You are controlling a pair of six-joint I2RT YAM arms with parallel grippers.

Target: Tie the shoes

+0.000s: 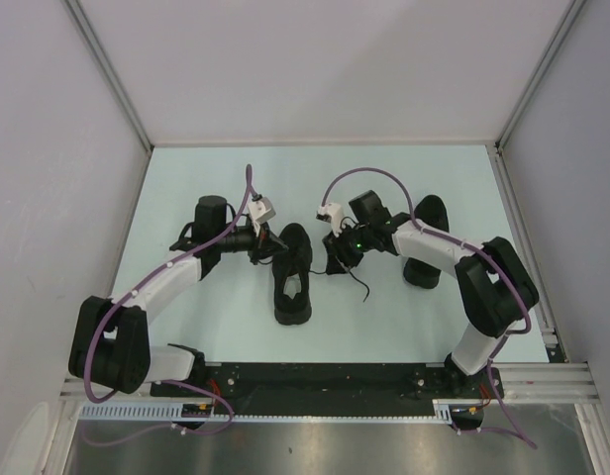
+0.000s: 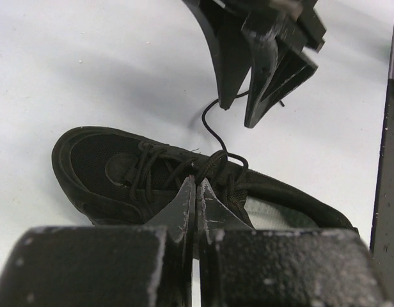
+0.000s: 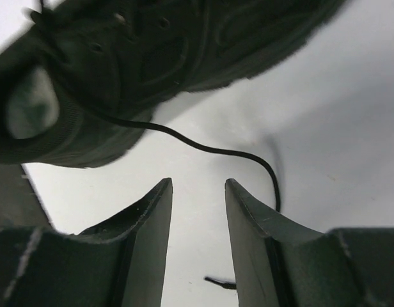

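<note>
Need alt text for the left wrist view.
The left gripper, jaws shut, sits at the laces of a black sneaker lying on a pale table. Above, the right gripper hangs with jaws apart, a loose lace curling up toward it.

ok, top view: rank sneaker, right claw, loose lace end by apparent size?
1. black sneaker: largest.
2. right claw: clearly smaller, even though it sits higher, nearer the camera.
3. loose lace end: a thin strand, smallest.
</note>
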